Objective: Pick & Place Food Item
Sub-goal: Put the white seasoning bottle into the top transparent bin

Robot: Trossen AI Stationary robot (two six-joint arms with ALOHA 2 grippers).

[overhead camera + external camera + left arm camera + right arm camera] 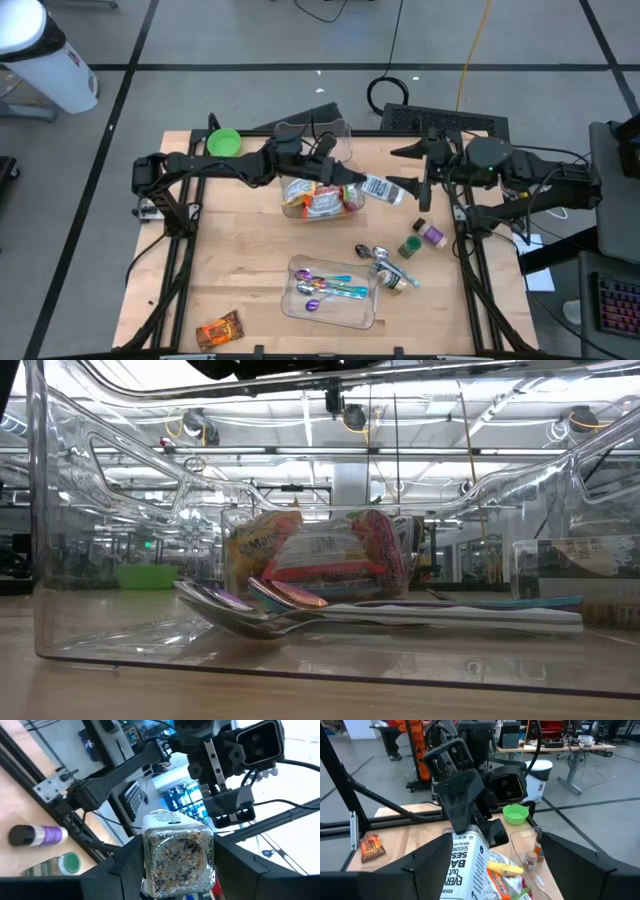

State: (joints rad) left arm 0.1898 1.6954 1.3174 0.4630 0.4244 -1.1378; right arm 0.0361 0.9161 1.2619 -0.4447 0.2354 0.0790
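A seasoning jar (385, 189) with a clear body and a pale cap hangs level above the table, beside the right rim of a clear bin of snack packets (318, 201). My left gripper (358, 183) reaches in from the table's left and is shut on the jar (177, 855). My right gripper (420, 190) stands just off the jar's cap end, facing it, open. In the right wrist view its fingers stand wide on either side of the labelled jar (467, 865) without touching it. My left gripper pinches the jar's clear body (150, 862) between its two fingers, one on each side. The fingers come level from the table's left and lie along the jar, whose cap end (167, 820) points toward the right arm. The jar is lifted clear and lies about level.
A second clear bin (332, 291) with spoons sits near the front. A purple-labelled bottle (431, 234), a green-capped jar (410, 245) and another jar (395, 278) lie at the right. A green bowl (223, 142) is at the far left, a candy packet (220, 328) at the near left.
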